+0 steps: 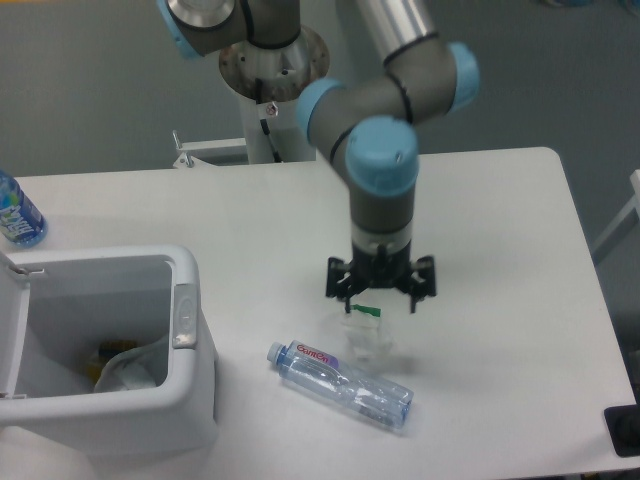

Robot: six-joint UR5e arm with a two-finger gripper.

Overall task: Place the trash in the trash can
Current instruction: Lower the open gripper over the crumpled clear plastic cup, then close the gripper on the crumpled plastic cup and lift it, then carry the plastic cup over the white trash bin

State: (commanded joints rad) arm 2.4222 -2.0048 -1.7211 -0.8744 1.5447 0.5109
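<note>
Place: a robotics lab or test cell
Mount: the arm's pedestal (272, 75) is bolted to a grey floor (90, 90)
Surface: a plain white table (500, 220) (bare of any home furnishings)
Arm: an industrial robot arm (385, 150) with blue joint caps

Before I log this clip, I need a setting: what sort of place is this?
Probably a robotics lab: a robot arm on a pedestal behind a bare white table, with staged trash and a bin.

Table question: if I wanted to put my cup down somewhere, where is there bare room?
The right side of the table, beyond the gripper, is bare; so is the back strip near the blue bottle. It is crowded around the wrapper, clear bottle and trash can.
</note>
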